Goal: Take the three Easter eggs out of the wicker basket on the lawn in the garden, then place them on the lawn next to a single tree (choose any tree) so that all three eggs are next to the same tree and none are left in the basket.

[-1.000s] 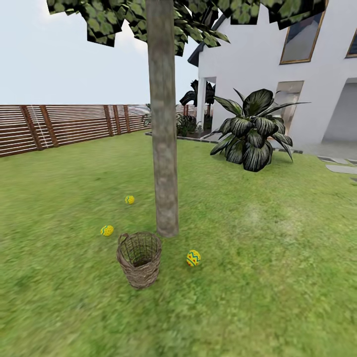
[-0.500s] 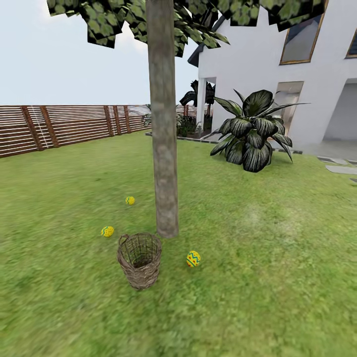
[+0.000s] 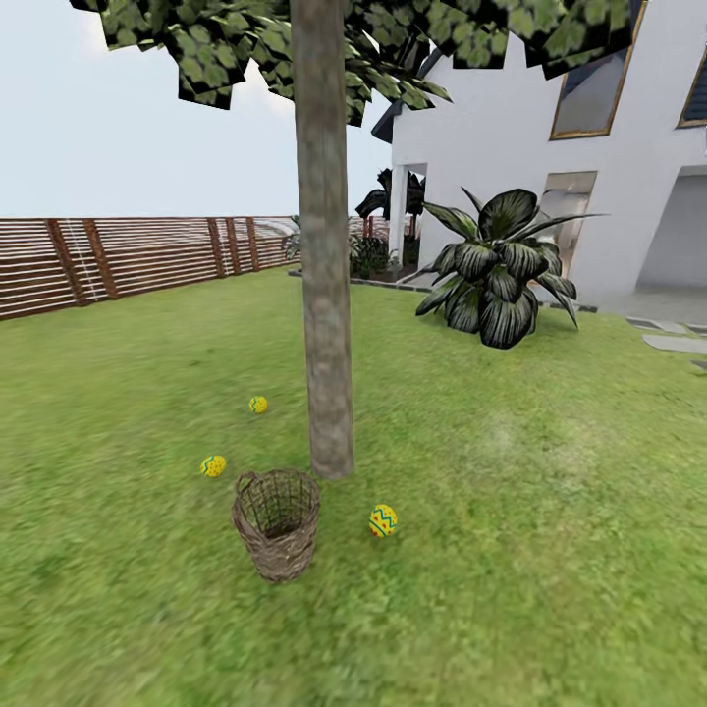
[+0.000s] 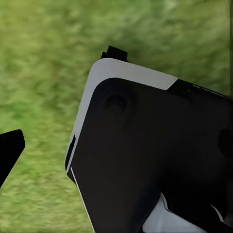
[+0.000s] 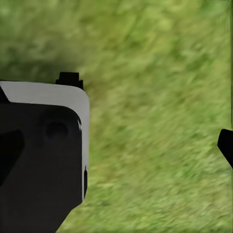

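Three yellow Easter eggs lie on the lawn (image 3: 550, 570) around the tree (image 3: 327, 295): one egg (image 3: 383, 520) right of the wicker basket, a second egg (image 3: 213, 465) to its left, a third egg (image 3: 257, 404) farther back. The wicker basket (image 3: 278, 522) stands upright just in front of the trunk, and what I see of its inside holds nothing. In the left wrist view my left gripper (image 4: 116, 145) hangs over grass with its fingertips (image 4: 9, 150) far apart and nothing between them. My right gripper (image 5: 116, 145) is likewise spread, one fingertip (image 5: 226, 145) at the frame's edge.
A white house (image 3: 589, 177) and a broad-leaved plant (image 3: 501, 280) stand at the back right. A brown slatted fence (image 3: 118, 257) runs along the back left. Both wrist views include part of my own black and white body (image 4: 155, 160) above the grass.
The whole head view has shifted slightly, so the camera moved. The eggs, basket and tree keep their places relative to each other.
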You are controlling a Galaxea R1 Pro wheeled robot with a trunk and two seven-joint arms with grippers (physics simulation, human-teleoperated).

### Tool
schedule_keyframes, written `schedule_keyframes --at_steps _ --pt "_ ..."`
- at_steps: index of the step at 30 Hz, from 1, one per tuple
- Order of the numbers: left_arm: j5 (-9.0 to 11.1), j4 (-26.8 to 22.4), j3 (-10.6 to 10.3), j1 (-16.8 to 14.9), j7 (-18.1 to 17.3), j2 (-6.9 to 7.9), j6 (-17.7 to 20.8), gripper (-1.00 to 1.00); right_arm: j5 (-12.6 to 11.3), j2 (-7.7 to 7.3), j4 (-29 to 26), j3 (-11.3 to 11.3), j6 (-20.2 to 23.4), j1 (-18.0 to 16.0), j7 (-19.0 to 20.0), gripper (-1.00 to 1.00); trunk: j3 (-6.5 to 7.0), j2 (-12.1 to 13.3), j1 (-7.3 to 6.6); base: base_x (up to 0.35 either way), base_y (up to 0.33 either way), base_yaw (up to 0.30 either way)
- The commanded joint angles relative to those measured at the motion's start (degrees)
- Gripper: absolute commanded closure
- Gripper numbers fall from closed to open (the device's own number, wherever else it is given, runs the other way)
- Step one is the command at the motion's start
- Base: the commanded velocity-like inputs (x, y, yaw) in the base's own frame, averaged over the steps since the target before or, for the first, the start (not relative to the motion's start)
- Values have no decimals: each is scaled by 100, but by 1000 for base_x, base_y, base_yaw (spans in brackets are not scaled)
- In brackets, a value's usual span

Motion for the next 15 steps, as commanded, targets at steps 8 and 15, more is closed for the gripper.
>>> schedule_keyframes --at_steps 8,15 --pt "-32 11 38 -4 -12 -45 10 -100 -58 -1 2 43 15 -5 -8 -100 213 316 -175 0 0 0" --pt "-32 11 38 2 -13 -48 8 -100 -58 -1 1 43 17 -5 -7 -100 405 597 -329 0 0 0"
